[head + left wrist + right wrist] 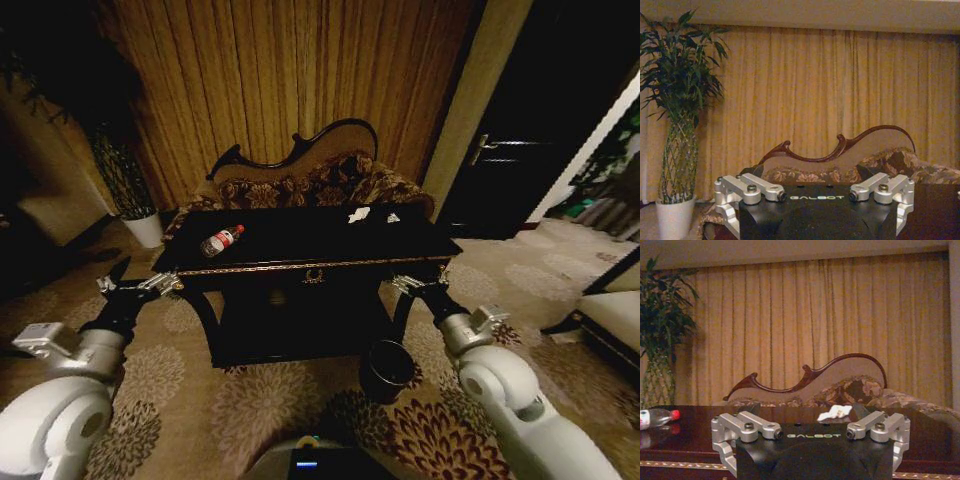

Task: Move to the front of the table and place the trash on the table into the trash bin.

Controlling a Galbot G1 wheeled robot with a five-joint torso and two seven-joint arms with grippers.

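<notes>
The black table (300,238) with gold trim stands straight ahead. A clear bottle (222,240) with a red cap lies on its left part, and white paper scraps (358,214) lie at the back right. The bottle (657,417) and a scrap (834,412) also show on the table top (695,437) in the right wrist view. The dark round trash bin (387,368) sits on the floor by the table's front right leg. My left gripper (138,287) hovers open off the front left corner. My right gripper (420,284) is open at the front right corner, above the bin. Both hold nothing.
A floral sofa (300,180) with a curved dark frame stands behind the table against the curtains. A tall plant in a white pot (145,228) is at the back left. A dark door (520,140) is at the right, and patterned carpet (250,410) covers the floor.
</notes>
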